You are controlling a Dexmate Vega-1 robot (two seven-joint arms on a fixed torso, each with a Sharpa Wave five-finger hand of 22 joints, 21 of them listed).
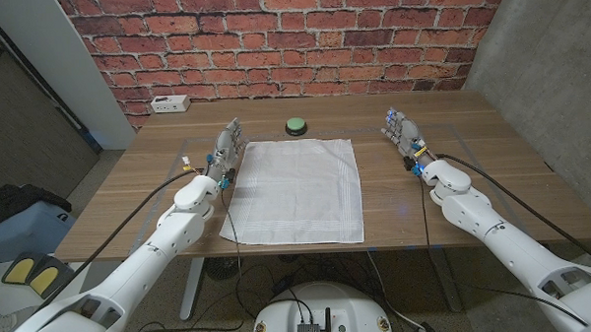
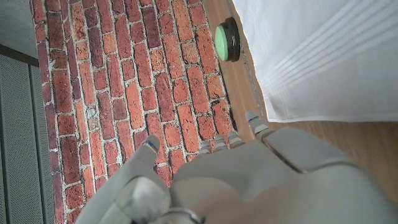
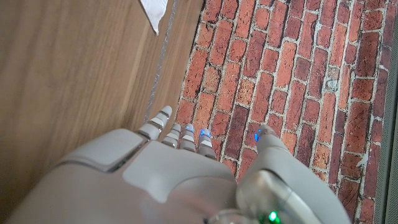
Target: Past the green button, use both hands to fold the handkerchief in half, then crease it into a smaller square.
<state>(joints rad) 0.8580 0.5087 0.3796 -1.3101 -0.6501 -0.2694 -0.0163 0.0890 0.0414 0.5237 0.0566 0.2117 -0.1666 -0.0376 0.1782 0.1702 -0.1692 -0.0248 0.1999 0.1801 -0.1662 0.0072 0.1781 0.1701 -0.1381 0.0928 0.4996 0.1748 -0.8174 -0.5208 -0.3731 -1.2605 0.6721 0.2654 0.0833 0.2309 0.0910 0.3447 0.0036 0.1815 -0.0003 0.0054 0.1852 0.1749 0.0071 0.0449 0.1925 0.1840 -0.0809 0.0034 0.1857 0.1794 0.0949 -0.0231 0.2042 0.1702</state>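
Left hand [image 1: 223,154], fingers apart and empty, stands just beside the flat white square cloth handkerchief [image 1: 294,189]; right hand [image 1: 405,135], apparently likewise, waits well apart.

Head camera looks down over the table [image 1: 129,192]; both wrist cameras sit close behind their hands, facing the brick wall [image 1: 271,39], also in the head view.

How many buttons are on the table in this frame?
1. The green button sits at the table's far middle, just beyond the far edge of the spread white handkerchief, close to the brick wall. It also appears in the left wrist view. No others visible.
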